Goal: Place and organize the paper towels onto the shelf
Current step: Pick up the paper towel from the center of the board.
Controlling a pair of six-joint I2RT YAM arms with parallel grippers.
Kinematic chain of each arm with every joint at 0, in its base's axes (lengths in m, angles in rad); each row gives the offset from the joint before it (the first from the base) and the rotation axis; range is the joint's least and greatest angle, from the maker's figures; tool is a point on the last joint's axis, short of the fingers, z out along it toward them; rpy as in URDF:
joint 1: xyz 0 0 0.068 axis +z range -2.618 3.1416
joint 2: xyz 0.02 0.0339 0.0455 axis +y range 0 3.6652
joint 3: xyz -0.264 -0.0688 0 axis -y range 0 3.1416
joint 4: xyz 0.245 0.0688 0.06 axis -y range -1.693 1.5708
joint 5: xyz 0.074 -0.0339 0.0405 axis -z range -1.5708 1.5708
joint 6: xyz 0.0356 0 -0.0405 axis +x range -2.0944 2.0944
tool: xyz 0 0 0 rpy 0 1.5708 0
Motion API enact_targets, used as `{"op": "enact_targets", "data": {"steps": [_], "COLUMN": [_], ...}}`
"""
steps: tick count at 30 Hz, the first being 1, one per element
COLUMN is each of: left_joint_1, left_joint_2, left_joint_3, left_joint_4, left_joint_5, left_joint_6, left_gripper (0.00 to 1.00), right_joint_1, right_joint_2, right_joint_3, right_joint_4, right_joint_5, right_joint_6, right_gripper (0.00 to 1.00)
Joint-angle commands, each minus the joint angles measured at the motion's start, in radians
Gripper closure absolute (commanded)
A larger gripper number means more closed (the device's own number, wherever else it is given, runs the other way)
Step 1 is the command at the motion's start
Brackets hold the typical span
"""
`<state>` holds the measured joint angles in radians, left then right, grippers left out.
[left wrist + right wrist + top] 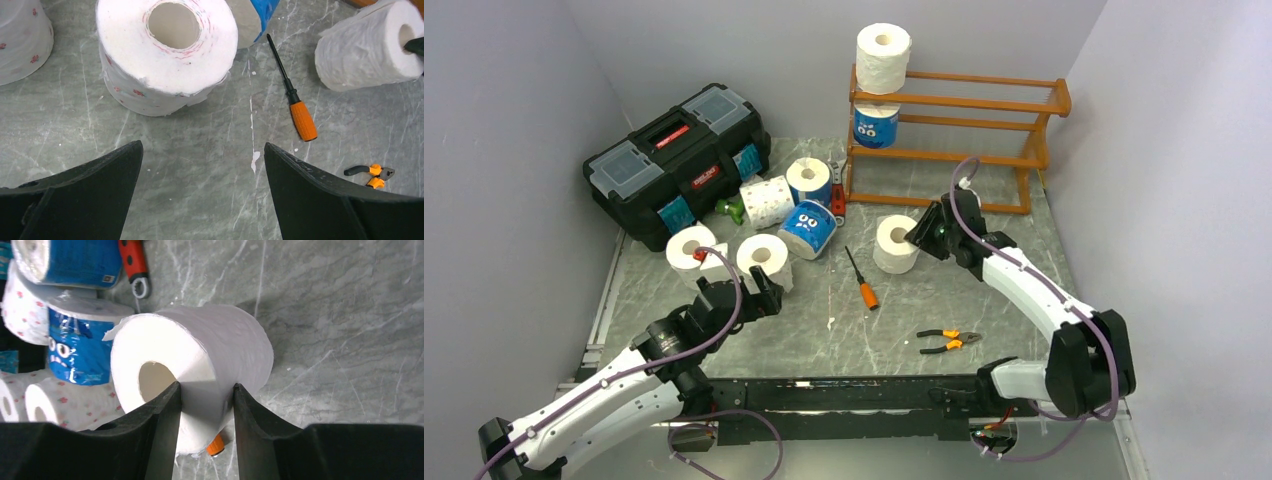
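Note:
My right gripper point(205, 387) is shut on the wall of a white paper towel roll point(220, 350), with one finger in its core and the other outside. This roll point(894, 245) is held just off the table in front of the shelf point(984, 105). The shelf holds a white roll point(883, 58) on top and a blue-wrapped roll point(875, 126) on the tier below. My left gripper point(202, 150) is open over bare table, just short of another white roll point(165, 55). More rolls lie at the left: white ones point(691, 252) point(767, 201) and blue ones point(809, 181) point(808, 229).
A black toolbox point(674, 160) sits at the back left. An orange-handled screwdriver point(862, 280) lies mid-table between the arms, and orange pliers point(948, 342) lie near the front edge. A red-handled tool point(134, 262) lies by the blue rolls.

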<state>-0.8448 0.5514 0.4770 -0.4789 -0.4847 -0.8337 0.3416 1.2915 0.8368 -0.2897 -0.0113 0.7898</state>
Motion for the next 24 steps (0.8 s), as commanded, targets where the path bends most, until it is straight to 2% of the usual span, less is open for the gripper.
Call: {"op": "enact_targets", "data": {"steps": [1,4,9,14,24], "left_joint_1": [0.001,0.001,0.001,0.001,0.001], "left_joint_2": [-0.001,0.001,0.002,0.003,-0.032], "left_joint_3": [-0.002,0.0,0.007,0.015,0.025], "left_joint_4": [0.016,0.011,0.006,-0.015,-0.05], "left_joint_5": [0.016,0.019,0.033,0.051,0.066], "left_joint_6": [-0.014,-0.015,-0.014,-0.006,0.001], "left_gripper": [0.03,0.03,0.03,0.03,0.03], "right_joint_1": [0.002,0.001,-0.003,-0.014,-0.068], "right_joint_2": [-0.069,-0.096,-0.107,-0.05,0.016], "right_joint_3": [0.081,0.131,0.284,0.469,0.769], "right_joint_4": [-0.024,-0.093,-0.233,-0.383,-0.411], "right_joint_5": [0.01,0.066,0.166,0.27,0.35], "right_joint_6": [-0.011,-0.004,0.046,0.157,0.264], "right_gripper": [0.8,0.85,0.87,1.0,1.0]}}
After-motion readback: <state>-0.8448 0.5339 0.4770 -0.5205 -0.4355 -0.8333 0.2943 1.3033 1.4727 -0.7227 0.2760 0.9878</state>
